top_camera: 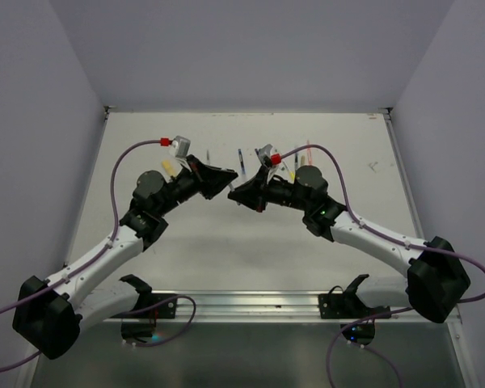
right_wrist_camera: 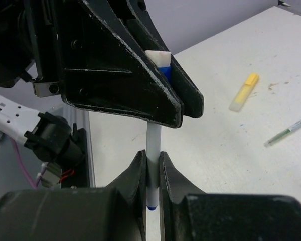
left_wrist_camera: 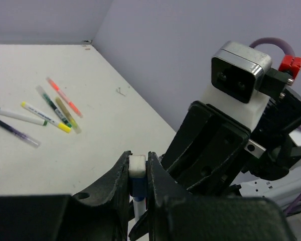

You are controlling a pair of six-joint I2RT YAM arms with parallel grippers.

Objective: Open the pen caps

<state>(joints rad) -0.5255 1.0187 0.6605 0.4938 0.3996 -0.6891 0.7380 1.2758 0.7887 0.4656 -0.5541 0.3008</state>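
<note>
Left fingers (left_wrist_camera: 116, 182) clenched on a stubby white cap (left_wrist_camera: 137, 164) with a blue collar; right fingers (right_wrist_camera: 134, 175) pinch the thin white pen (right_wrist_camera: 153, 143), blue-tipped, held above the worktop (left_wrist_camera: 50, 160), other pens (left_wrist_camera: 57, 108) lying scattered beyond

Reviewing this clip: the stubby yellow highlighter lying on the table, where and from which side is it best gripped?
Take the yellow highlighter by its paler barrel, coming straight down from above and closing across its width. It lies flat on the table with room either side, and this leaves its brighter yellow end, probably the cap, free to pull.
</note>
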